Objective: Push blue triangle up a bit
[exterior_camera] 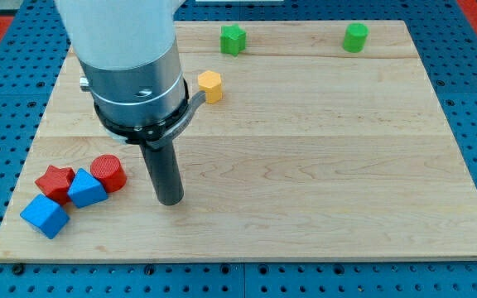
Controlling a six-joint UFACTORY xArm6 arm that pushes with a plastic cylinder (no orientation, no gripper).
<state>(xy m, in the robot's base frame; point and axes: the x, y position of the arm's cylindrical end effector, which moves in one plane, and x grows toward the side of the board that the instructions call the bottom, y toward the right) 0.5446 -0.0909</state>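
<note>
My tip (171,199) sits on board (305,165), just right of blue triangle (86,189), apart; triangle wedged between red star (55,181), red cylinder (108,172); rod only, no jaws; likely staging below for upward push

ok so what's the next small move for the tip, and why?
Probably slide my tip toward the view's left and slightly down, to get below the blue triangle. It now sits to the triangle's right, apart from it; an upward push needs contact from the view's bottom side.
</note>
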